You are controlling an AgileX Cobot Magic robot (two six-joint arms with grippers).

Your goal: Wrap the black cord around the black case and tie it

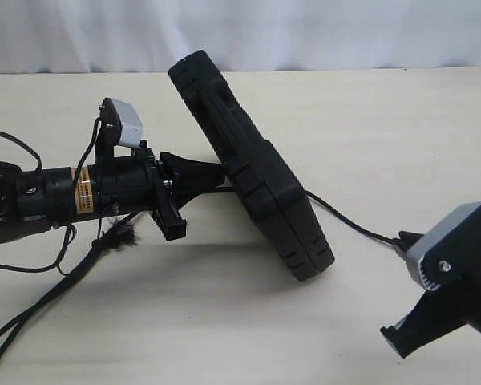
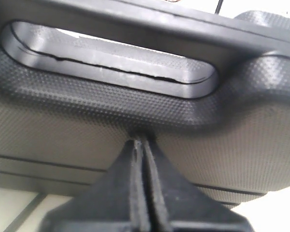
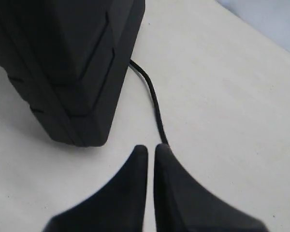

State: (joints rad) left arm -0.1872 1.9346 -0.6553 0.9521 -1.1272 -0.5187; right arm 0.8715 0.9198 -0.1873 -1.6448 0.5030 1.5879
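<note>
The black case (image 1: 256, 168) stands tilted on one edge, its handle slot (image 2: 111, 58) toward the upper end. My left gripper (image 1: 222, 172) is shut, and its tips (image 2: 140, 141) press against the case face (image 2: 87, 130) just below the slot, with nothing visible between the pads. The black cord (image 1: 345, 220) runs from its frayed tuft (image 1: 122, 237) at the left, passes under the case and comes out on the right. My right gripper (image 1: 397, 337) hovers shut above the table. In the right wrist view the cord (image 3: 152, 94) leaves the case (image 3: 63, 58) and goes out of sight behind one fingertip of that gripper (image 3: 151, 149).
The pale table (image 1: 224, 321) stretches around the case. More cord (image 1: 32, 313) trails off toward the lower left corner. Thin glossy robot wires (image 1: 16, 148) loop beside the left arm. A white backdrop (image 1: 305, 32) closes the far side.
</note>
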